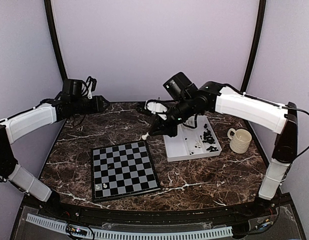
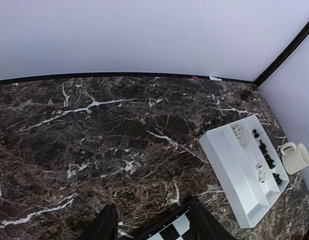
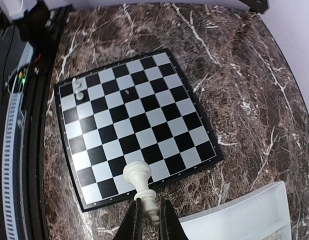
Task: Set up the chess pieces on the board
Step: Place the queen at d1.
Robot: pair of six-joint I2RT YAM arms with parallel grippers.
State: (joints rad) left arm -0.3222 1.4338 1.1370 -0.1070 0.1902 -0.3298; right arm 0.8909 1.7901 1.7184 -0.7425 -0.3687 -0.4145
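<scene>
Chess pieces [image 1: 209, 137], mostly black with a few white, lie in the tray's [image 1: 177, 147] wider compartment, on the mug's [image 1: 239, 140] side; a white pair [image 1: 101, 186] stands side by side at the board's [image 1: 125, 172] near-left corner; the board lies flat on the table [image 1: 204, 175], just left of the tray. Your right gripper [image 3: 150, 209] is closed narrow on a white piece [image 3: 138, 176], pinching it near the head with its base pointing away from the fingers; in the top view it hangs above the table just beyond the board's far-right corner, between board and tray. Your left gripper [image 2: 153, 221] is spread wide and holds nothing; it sits over the table's far-left part, apart from the board.
</scene>
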